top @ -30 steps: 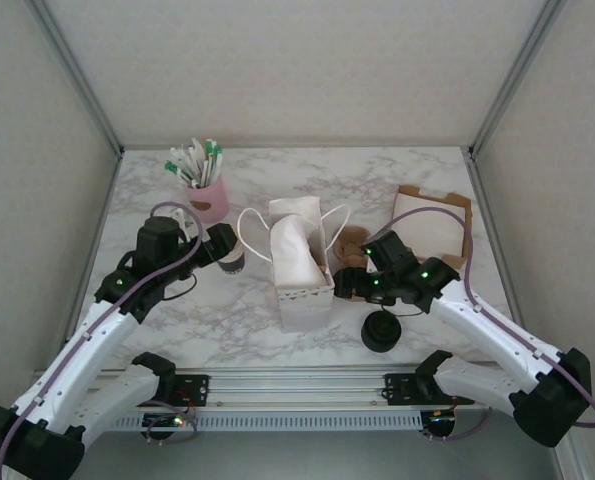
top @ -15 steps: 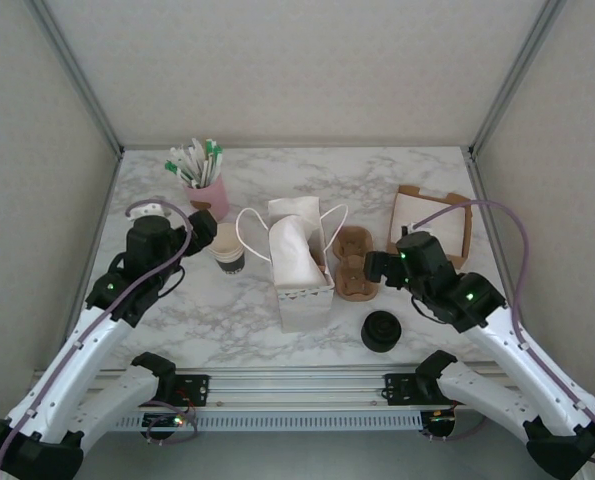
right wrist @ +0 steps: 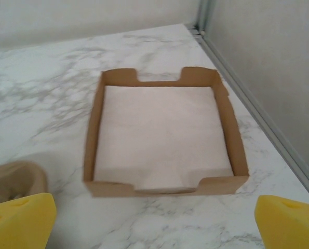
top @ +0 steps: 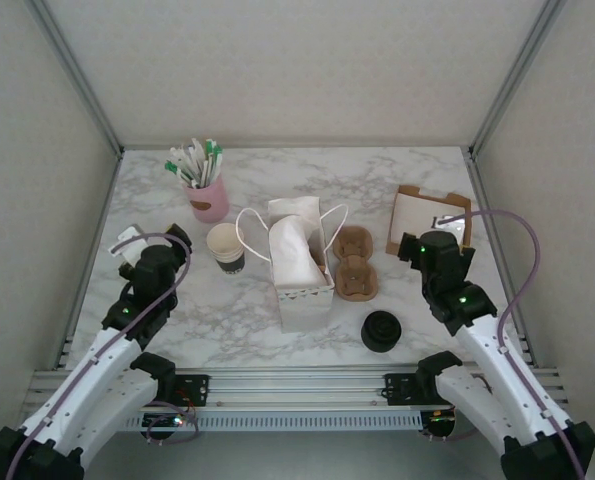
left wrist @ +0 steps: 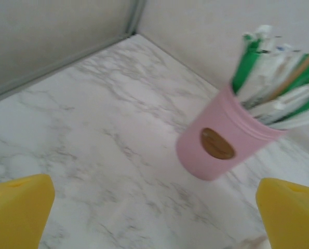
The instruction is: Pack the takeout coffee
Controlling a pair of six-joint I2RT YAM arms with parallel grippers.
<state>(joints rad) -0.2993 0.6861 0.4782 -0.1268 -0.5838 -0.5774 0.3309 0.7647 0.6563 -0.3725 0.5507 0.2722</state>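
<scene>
1. The yellow fingers [left wrist: 19, 207] of the left gripper [left wrist: 154, 212] stand spread wide above the white, grey-veined marble table [left wrist: 92, 129], pinching nothing. They face a pink cylindrical holder [left wrist: 222, 148] stuffed with white and green paper-wrapped sticks [left wrist: 279, 72].
2. The yellow fingers [right wrist: 19, 218] of the right gripper [right wrist: 154, 220] are splayed just as wide and grip nothing. They look onto a shallow brown cardboard tray [right wrist: 92, 150] holding a flat stack of white napkins [right wrist: 159, 129], near the right wall.
3. The takeout coffee cup [top: 225, 248], small and made of paper, cream above and dark brown below, stands upright on the table with its top open and its cream inside showing. It sits between the pink holder and a tall white paper bag [top: 302, 285], just left of the bag and near the left gripper, though apart from it.
4. The bag stands upright mid-table, its 2 thin white loop handles bowing out to either side.
5. A brown moulded-pulp cup carrier [top: 355, 265] lies flat just right of the bag, between the bag and the right gripper.
6. A low round stack of black plastic lids [top: 380, 330] sits toward the near edge, in front of the carrier and well apart from the cup.
</scene>
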